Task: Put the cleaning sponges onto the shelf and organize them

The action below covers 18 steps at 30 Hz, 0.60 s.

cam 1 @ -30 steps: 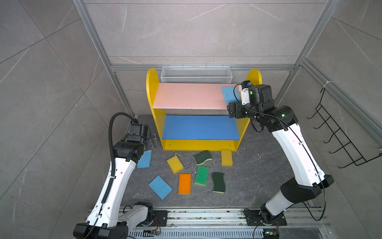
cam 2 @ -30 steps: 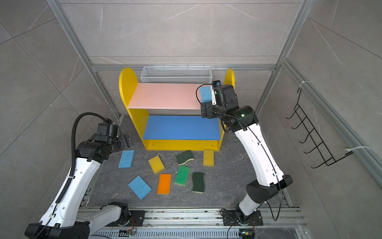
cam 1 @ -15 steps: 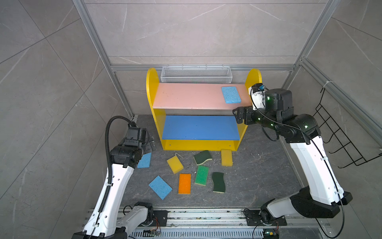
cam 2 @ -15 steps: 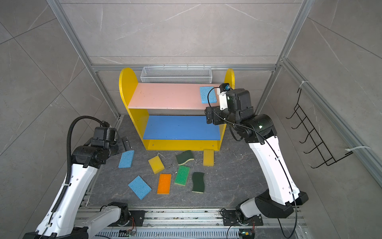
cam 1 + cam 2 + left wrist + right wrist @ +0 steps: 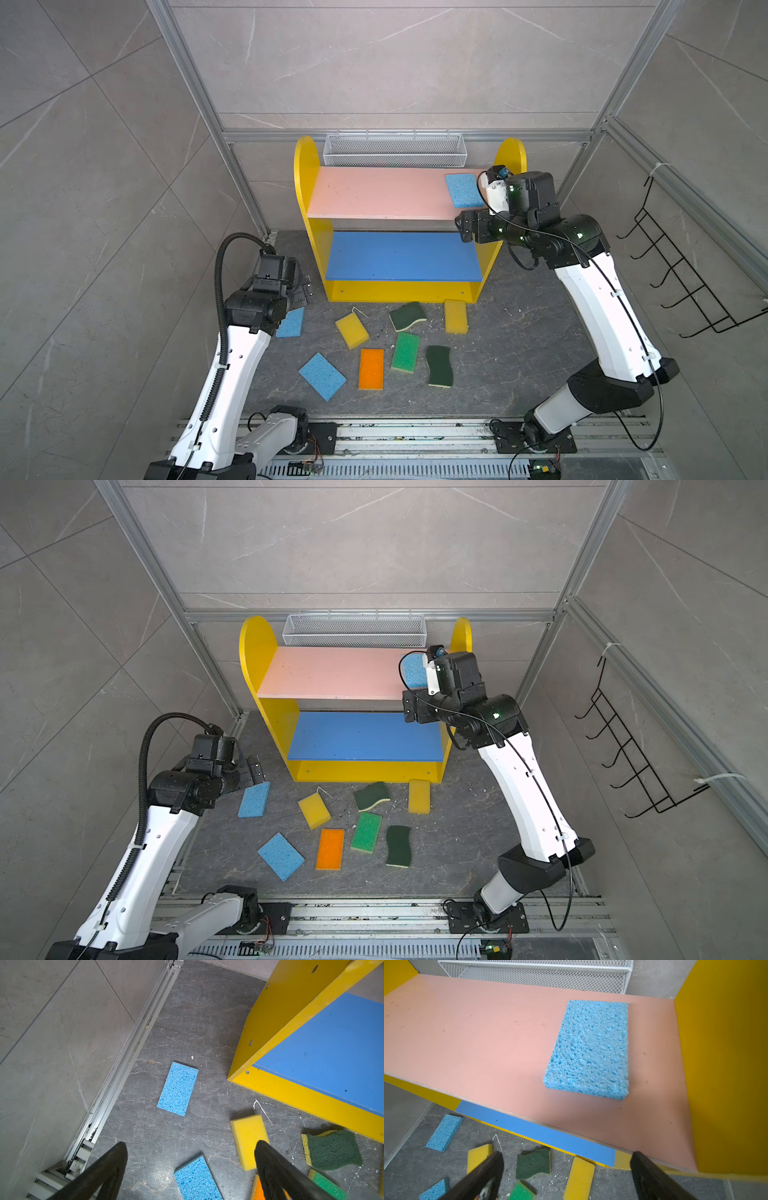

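**Entry: sponges to shelf, hazards**

- Shelf (image 5: 306, 195): stood at the back edge of the worktop (image 5: 519, 353), with a mesh basket (image 5: 395, 149) behind it.
- Stored, one: the stored blue sponge (image 5: 589, 1049) is laid flat at the right end of the pink upper board, slightly askew and close to the yellow side panel.
- Loose on the worktop, eight:
  - Near the left edge: the left-edge blue sponge (image 5: 177, 1088).
  - Toward the front middle: a second loose blue sponge (image 5: 322, 376), an orange sponge (image 5: 371, 369), a bright green sponge (image 5: 405, 352), a flat dark-green sponge (image 5: 439, 366) and a slanted yellow sponge (image 5: 351, 330).
  - Just before the shelf base: a wavy dark-green sponge (image 5: 408, 316) and an upright-lying yellow sponge (image 5: 455, 316).
- Right hand (image 5: 566, 1159): spread, nothing held, just in front of the pink board's front edge.
- Left hand (image 5: 191, 1145): spread, nothing held, above the worktop near the left-edge blue sponge.

Hazards, as judged:
- The stored blue sponge could be dragged toward the board's front edge if it is snagged by the right wrist or its cable.
- The pink board's front edge could be struck on a careless descent, and the light shelf shoved.
- The thin left-edge blue sponge could be pressed flat and missed, with the worktop scraped.
- Neighbours in the crowded middle group could be nudged during any pick.
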### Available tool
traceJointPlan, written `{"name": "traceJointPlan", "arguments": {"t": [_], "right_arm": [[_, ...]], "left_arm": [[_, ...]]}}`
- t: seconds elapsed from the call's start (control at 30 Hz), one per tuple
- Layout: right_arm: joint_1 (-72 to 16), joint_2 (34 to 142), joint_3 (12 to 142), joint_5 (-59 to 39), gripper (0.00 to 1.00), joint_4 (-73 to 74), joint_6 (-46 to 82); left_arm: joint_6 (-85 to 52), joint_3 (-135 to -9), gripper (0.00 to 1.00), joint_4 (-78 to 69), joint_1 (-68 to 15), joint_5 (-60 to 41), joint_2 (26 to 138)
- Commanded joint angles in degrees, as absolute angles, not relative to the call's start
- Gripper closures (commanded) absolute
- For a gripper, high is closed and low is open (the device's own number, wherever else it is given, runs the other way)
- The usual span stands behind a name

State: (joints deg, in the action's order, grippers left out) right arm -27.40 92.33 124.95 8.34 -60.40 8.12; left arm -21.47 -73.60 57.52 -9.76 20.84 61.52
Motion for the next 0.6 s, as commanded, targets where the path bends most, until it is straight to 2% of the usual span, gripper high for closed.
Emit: {"name": "traceJointPlan", "arguments": {"t": [0.0,0.57], "right_arm": [[-27.55,93.11,127.26,10.78,0.03,-58.46,8.79],[-27.51,98.69,129.74,15.82,0.02,-56.38,7.91]], "left_arm": [[-21.43,-75.41,0.02,55.93,-9.91,20.83,61.85],[-21.05,-74.86,0.02,53.28,-9.93,21.27,64.25]]}}
